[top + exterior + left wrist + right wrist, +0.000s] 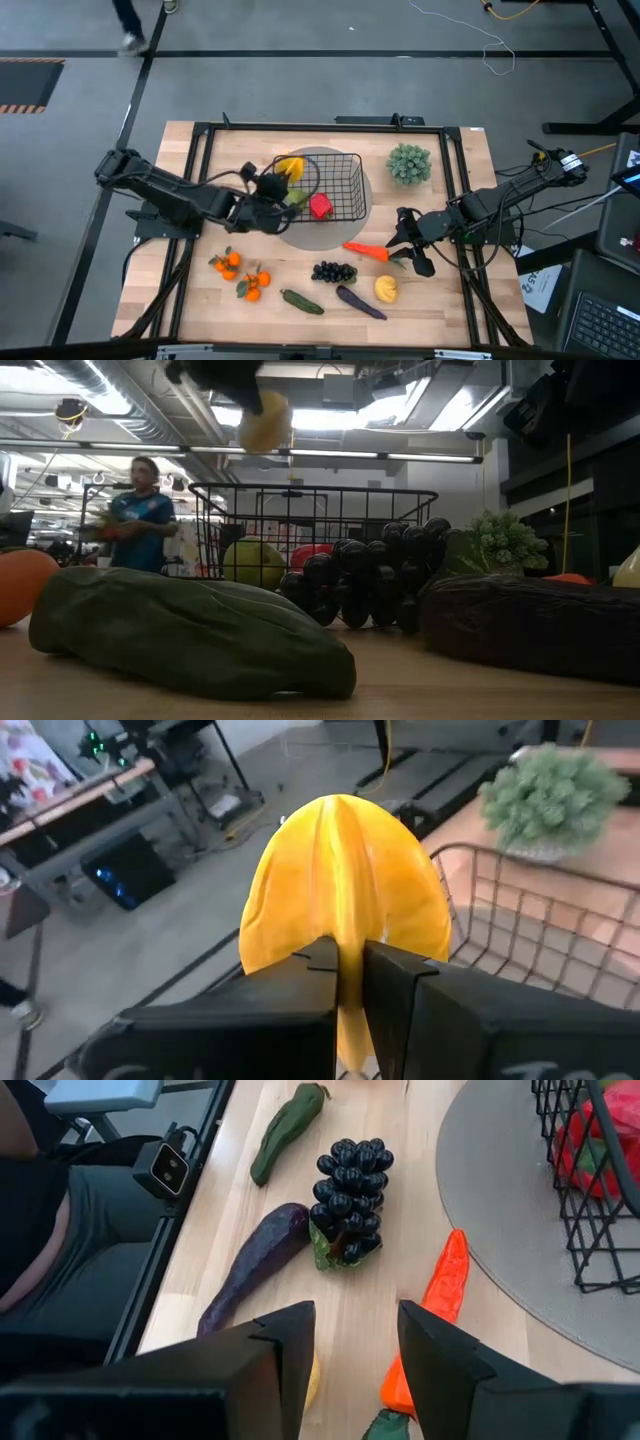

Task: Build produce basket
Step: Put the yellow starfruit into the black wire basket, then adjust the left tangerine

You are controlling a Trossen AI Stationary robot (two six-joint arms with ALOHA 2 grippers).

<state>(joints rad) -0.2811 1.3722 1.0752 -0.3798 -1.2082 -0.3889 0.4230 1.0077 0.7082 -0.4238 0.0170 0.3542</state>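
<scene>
My left gripper point(275, 183) is shut on a yellow ridged toy fruit point(340, 880), held in the air over the left end of the black wire basket point(342, 158). The basket stands on a grey round disc point(352, 228), with a red pepper point(320, 206) and a green apple point(297, 198) inside. My right gripper point(355, 1350) hangs open above the table by the orange carrot point(445, 1295), touching nothing. Dark grapes point(350, 1195), a purple eggplant point(255, 1265), a yellow lemon point(386, 289), a green cucumber point(301, 301) and tangerines point(240, 272) lie on the table's near half. My left gripper pinches the yellow fruit between its two fingers at the fruit's near end point(347, 955), on a ridge that runs down between them. The fingers reach in almost level from the table's left. The fruit sticks out beyond them, lifted clear above the basket point(310, 495).
A pale-green bushy plant point(408, 163) stands at the far right of the table, beside the basket. A black frame point(200, 140) runs along the table's edges. A person point(140, 515) stands in the room beyond the table.
</scene>
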